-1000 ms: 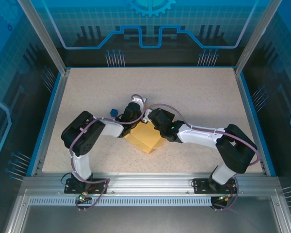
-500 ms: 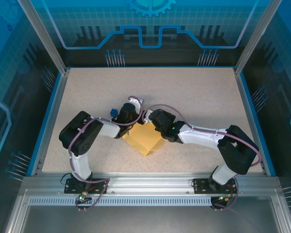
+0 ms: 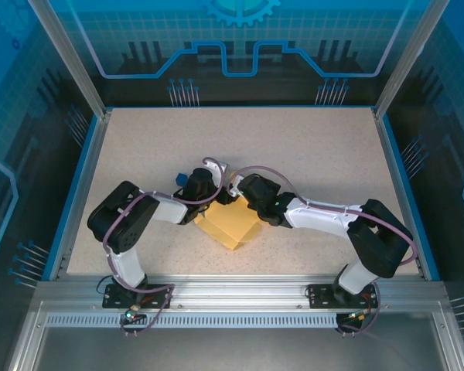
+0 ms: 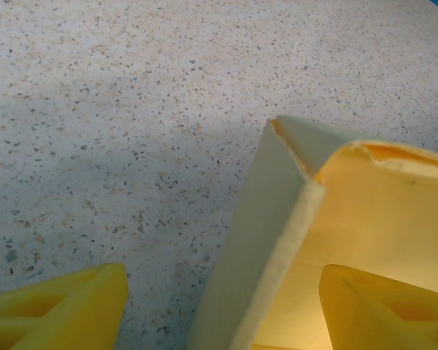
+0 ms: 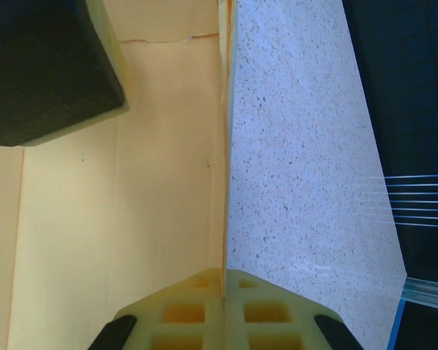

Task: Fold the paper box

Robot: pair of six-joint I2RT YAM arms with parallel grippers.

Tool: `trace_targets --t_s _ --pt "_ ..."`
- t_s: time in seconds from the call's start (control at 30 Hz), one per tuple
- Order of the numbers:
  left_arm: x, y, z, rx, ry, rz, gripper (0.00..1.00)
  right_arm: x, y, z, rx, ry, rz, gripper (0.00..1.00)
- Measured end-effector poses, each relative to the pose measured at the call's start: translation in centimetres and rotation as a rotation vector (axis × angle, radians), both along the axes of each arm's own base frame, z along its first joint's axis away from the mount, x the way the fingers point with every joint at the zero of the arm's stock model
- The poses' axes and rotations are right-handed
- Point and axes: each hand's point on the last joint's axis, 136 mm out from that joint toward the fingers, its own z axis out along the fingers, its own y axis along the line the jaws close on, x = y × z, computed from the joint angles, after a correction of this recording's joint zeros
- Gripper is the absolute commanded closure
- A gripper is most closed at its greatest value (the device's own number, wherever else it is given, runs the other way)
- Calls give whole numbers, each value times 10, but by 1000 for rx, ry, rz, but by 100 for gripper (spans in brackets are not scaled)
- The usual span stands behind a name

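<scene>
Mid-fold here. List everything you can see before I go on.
paper box: one, pale yellow, mid-table, partly folded with walls standing
table: one, speckled beige with blue edging, under everything
metal rail: one, silver, along the table's near edge
enclosure panels: several, clear with blue print, around the table
left arm: one, black and white, reaching to the box from the left
right arm: one, black and white, reaching from the right
left pincer: one, yellow fingers, open astride a box wall
right pincer: one, yellow fingers, shut on a box wall's edge
</scene>
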Motion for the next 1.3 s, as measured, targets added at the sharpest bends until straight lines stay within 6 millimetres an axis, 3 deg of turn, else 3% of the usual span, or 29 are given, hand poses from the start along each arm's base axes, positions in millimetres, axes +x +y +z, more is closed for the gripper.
trace_targets --t_s 0.57,1.03,1.3 --pt "-3 8 -31 67 74 2 56 0 -2 -1 -1 7 -3 100" --pt "8 6 -26 68 75 43 75 3 -1 4 24 -9 -13 100" --pt "14 5 -21 80 81 111 79 4 2 5 48 -14 -19 100"
